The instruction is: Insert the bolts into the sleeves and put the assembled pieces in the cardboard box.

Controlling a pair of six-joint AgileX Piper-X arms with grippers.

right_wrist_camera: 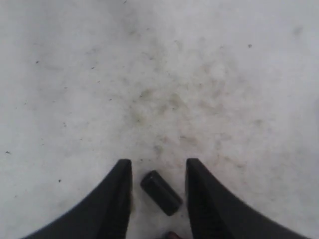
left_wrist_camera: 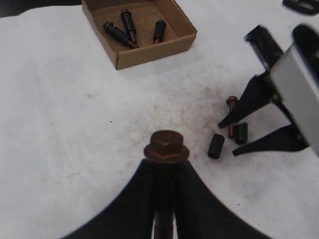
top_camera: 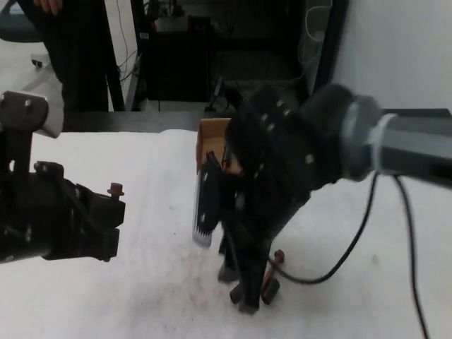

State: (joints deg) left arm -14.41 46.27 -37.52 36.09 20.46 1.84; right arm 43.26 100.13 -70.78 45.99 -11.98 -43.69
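My left gripper (left_wrist_camera: 166, 168) is shut on the shank of a rusty brown bolt (left_wrist_camera: 166, 147), held head-up above the white bench at the left (top_camera: 115, 189). My right gripper (right_wrist_camera: 158, 165) is open and points down at the bench. A short black sleeve (right_wrist_camera: 161, 192) lies on its side between its fingers. In the left wrist view, that right gripper (left_wrist_camera: 227, 139) stands by two black sleeves (left_wrist_camera: 216, 146) (left_wrist_camera: 241, 133) and a loose bolt (left_wrist_camera: 232, 114). The cardboard box (left_wrist_camera: 124, 57) at the back holds three assembled pieces (left_wrist_camera: 119, 34).
The right arm (top_camera: 296, 148) hides most of the cardboard box (top_camera: 210, 138) in the high view. A black cable (top_camera: 353, 240) trails over the bench to the right. White bench surface (top_camera: 155, 282) lies between the two arms.
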